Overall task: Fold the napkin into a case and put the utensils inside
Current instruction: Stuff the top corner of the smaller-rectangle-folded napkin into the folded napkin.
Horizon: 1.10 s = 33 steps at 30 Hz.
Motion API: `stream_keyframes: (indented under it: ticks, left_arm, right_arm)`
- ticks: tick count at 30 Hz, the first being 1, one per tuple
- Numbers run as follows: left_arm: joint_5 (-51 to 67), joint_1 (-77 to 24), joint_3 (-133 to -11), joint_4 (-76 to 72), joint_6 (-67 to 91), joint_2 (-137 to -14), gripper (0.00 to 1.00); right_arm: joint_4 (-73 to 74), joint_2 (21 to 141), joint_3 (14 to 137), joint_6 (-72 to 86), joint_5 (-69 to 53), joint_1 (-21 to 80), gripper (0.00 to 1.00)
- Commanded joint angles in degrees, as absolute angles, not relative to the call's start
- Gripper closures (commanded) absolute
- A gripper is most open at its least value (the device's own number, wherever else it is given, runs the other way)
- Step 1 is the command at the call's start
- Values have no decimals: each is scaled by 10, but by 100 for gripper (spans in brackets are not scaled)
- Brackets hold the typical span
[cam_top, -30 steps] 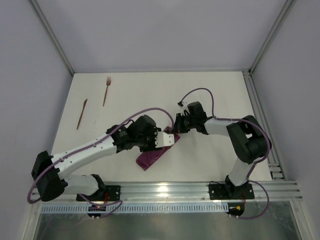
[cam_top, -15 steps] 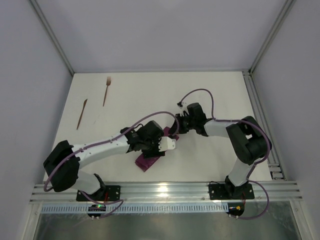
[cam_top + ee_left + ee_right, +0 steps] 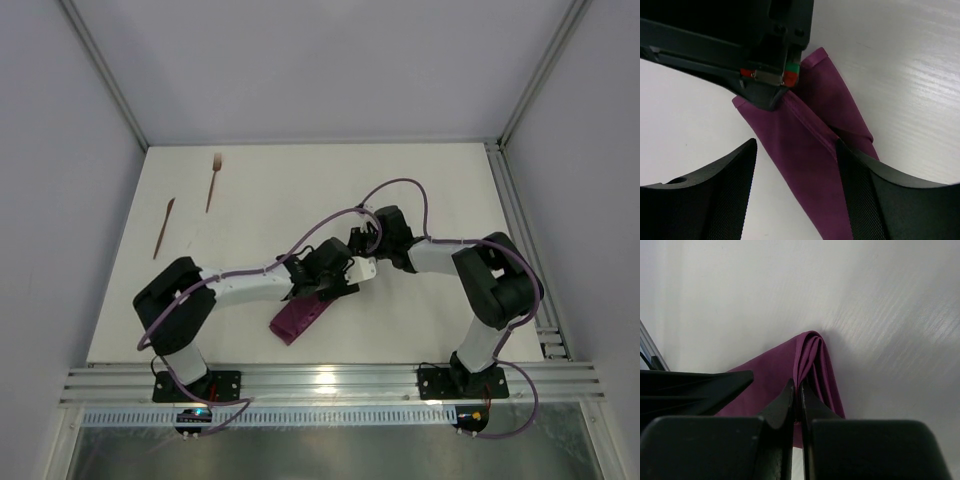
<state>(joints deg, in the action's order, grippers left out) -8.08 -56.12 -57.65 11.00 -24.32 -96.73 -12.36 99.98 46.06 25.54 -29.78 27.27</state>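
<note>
Plain white tabletop [image 3: 430, 190] boxed in by pale grey walls, nothing fancy. The narrow plum-purple cloth case [image 3: 298, 320] is laid flat on it at a slant. Its far end is tucked under both grippers, which are crowded together right there.

In the right wrist view the right gripper [image 3: 798, 388] is seen pressed together on a raised fold at that end of the case. So the cloth is clamped between its black fingers [image 3: 777, 407] and pulled up into a small peak off the table.

The left gripper [image 3: 796, 192] is held over the same stretch of cloth with its jaws spread wide, one textured finger [image 3: 715, 195] on either side of the case. Whether the cloth is actually touched by them can't be told. The right gripper's tip is seen just ahead of the left gripper.

The two thin brown wooden utensils, a small fork [image 3: 213, 180] and a slim plain knife-like stick [image 3: 163, 227], are parked well away from both grippers. They're off past the left gripper toward the far left corner, near each other but apart, and outside the case.
</note>
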Motion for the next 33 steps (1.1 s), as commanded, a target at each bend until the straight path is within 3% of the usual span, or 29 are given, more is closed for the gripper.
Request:
stream_keyframes:
  ticks: [1,18,23,29,33]
  left_arm:
    - [-90,-560,-608,54,-200,-986,33]
    - [-134,-560,-628,74,-162,-1036,40]
    - [-155,-560,-614,62,-163,-1020,64]
    - [-149,-558,-599,73,-168,-1004,84]
    - [-147,-555,-584,77,-168,-989,92]
  right_arm:
    - [-143,972,464,270,-315,275,94]
    - [-156,977,462,283,-321,271,93]
    - [-156,979,461,280,-322,271,91]
    - [-154,976,458,273,-320,271,87]
    - [-149,973,461,270,-321,271,68]
